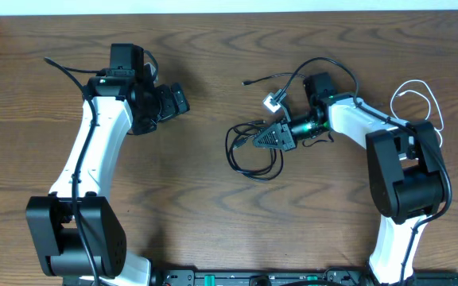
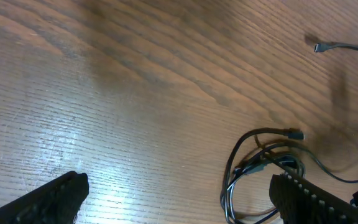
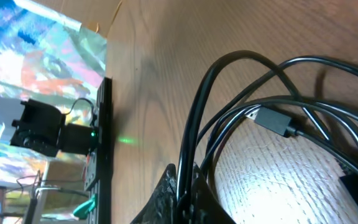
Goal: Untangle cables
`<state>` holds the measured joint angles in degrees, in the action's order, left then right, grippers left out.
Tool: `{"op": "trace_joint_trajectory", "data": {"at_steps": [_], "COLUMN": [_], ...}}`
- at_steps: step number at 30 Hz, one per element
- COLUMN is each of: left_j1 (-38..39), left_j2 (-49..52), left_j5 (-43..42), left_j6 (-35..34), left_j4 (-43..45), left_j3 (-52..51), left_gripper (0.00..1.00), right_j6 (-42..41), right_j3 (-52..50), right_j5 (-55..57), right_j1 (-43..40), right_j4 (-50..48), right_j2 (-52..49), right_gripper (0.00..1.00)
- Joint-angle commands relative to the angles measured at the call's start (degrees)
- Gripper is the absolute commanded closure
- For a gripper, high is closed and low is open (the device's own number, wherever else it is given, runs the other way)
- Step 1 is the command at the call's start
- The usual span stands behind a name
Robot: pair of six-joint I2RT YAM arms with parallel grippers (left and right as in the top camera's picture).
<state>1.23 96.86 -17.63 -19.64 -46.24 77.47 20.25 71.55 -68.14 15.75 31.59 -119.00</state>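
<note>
The right gripper (image 3: 184,190) pinches the black cable (image 3: 277,121), likely to tug a loop free; the left gripper (image 2: 179,183) hangs open.

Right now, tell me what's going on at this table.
Two robot arms are untangling cables. The right gripper is raised over the looped black cable near the middle of the table, and its wrist view shows the fingers pinched on a strand. The left gripper hangs open off to the side, holding nothing. The white cable lies apart, beyond the right arm. The black coil is not yet straightened.
</note>
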Motion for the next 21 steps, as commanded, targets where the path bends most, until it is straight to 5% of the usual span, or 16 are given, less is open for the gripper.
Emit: {"op": "trace_joint_trajectory", "data": {"at_steps": [1,12,21], "left_j1": [-0.1,-0.1,-0.1], "left_j2": [0.2,0.2,0.2], "left_j5": [0.8,0.8,0.8], "left_j6": [0.1,0.1,0.1], "left_j4": [-0.2,-0.2,-0.2], "left_j3": [-0.4,-0.4,-0.4], "left_gripper": [0.02,0.02,0.02], "right_j6": [0.5,-9.4,-16.0], "right_j3": [0.0,3.2,3.3], "right_j5": [-0.9,-4.0,9.0], "right_j1": [0.1,0.0,-0.1], "right_j4": [-0.1,-2.2,-8.9], "right_j2": [0.3,12.7,30.4], "right_gripper": [0.99,0.99,0.99]}}
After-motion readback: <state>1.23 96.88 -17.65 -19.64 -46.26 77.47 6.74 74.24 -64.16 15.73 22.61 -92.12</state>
